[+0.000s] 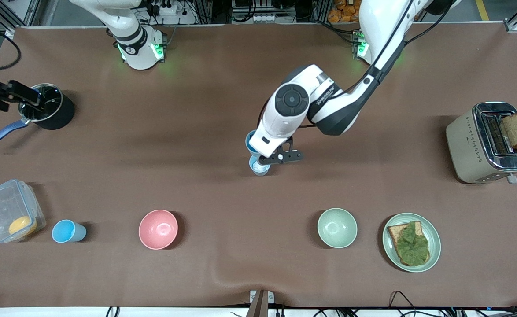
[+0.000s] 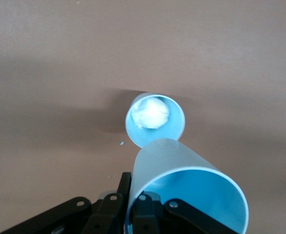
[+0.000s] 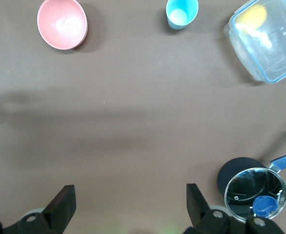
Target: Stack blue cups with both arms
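My left gripper (image 1: 265,157) is at the middle of the table, shut on the wall of a tilted light-blue cup (image 1: 251,141), one finger inside and one outside (image 2: 133,191). The held cup (image 2: 184,183) hangs just above a paler blue cup (image 1: 258,169) with a whitish inside (image 2: 155,119), which stands upright on the table. A third blue cup (image 1: 67,231) stands near the front edge toward the right arm's end, also in the right wrist view (image 3: 182,12). My right gripper (image 3: 129,195) is open and empty, up in the air by the black pot (image 1: 25,96).
The black blue-handled pot (image 1: 49,112) stands toward the right arm's end. A clear container (image 1: 9,211), pink bowl (image 1: 158,229), green bowl (image 1: 337,227) and a plate with toast (image 1: 434,240) line the front. A toaster (image 1: 487,143) stands toward the left arm's end.
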You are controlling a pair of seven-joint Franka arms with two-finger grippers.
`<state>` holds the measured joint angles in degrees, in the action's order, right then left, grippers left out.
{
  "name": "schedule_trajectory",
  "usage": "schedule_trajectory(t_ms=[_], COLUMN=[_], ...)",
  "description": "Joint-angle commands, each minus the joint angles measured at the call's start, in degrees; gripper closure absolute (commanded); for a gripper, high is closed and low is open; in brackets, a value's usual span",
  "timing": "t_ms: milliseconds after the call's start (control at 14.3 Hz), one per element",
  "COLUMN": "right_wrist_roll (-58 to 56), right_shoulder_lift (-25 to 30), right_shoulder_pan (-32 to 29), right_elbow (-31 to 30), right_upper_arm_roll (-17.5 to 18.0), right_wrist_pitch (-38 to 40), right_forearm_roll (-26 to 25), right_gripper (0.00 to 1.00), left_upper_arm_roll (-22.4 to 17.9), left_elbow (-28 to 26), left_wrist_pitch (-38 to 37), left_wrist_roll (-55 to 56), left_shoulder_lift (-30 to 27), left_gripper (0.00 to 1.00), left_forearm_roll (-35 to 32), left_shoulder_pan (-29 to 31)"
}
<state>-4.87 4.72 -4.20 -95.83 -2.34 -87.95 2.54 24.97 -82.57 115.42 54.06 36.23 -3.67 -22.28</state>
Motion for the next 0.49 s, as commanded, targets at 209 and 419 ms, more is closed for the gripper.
schedule_trajectory(t_ms=[209, 419], right_wrist_roll=[-1.64, -1.37], right_shoulder_lift=[-3.31, -3.67], right_shoulder_pan=[4.20, 5.17], right_elbow=[5.21, 5.30], right_upper_arm_roll=[-4.08, -4.17], right_wrist_pitch=[0.94, -2.30], right_forearm_roll=[-1.23, -1.14], right_gripper=[0.00, 0.00], left_upper_arm_roll=[-0.53, -0.53], left_elbow=[0.48, 0.48], left_wrist_pitch=[1.03, 1.21], left_wrist_roll=[2.19, 2.19], left_shoulder_lift=[4.20, 4.73], left_gripper=[1.00, 1.00], left_forearm_roll=[0.24, 0.16], left_shoulder_pan=[0.14, 0.05])
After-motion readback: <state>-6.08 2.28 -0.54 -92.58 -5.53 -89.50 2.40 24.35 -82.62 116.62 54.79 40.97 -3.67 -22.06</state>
